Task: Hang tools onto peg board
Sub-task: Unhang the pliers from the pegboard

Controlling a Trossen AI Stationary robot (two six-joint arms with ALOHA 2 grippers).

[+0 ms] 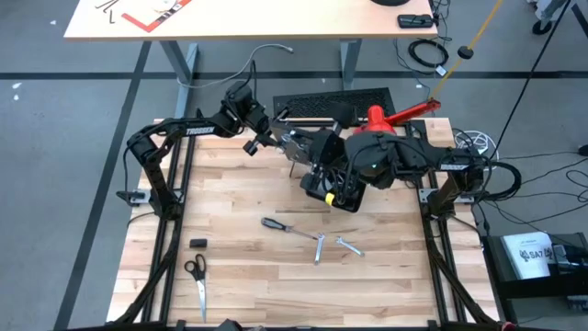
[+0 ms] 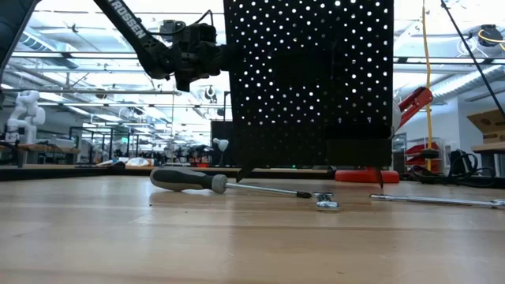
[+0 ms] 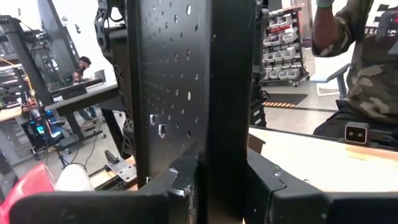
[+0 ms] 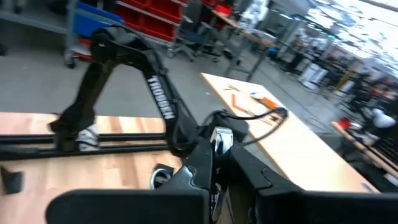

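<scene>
Overhead, wooden plank worktop [image 1: 276,276], pale slats, dark frame rails down both long sides.

Peg board [image 2: 308,79]: black perforated metal panel, upright, held up at the worktop's far end; low view shows light under its lower edge. From above it is mostly hidden by the arms.

Left gripper [image 3: 208,180]: clamped on the panel's folded edge, fingers partly closed with black metal between them. Arm reaches in from the far left corner.

Right gripper [image 4: 214,180]: fingers closed nearly together on a small shiny silver metal piece, as far as the wrist view shows. Arm comes in from the far right, above a red clamp-like object [image 1: 390,115] beyond the worktop.

Loose tools, counted from above:
- one screwdriver [image 1: 280,226], dark grey handle, silver shaft, lying flat near mid-worktop
- two thin silver wrenches [image 1: 320,248], [image 1: 349,245], side by side just right of the screwdriver tip, angled apart
- one pair of scissors [image 1: 197,280], black handles, near the left rail towards the near edge
- one small black block [image 1: 197,243], just beyond the scissors

Open room: near half of the worktop is bare apart from these five pieces; the right near corner holds nothing. Tools lie well apart from the panel.
</scene>
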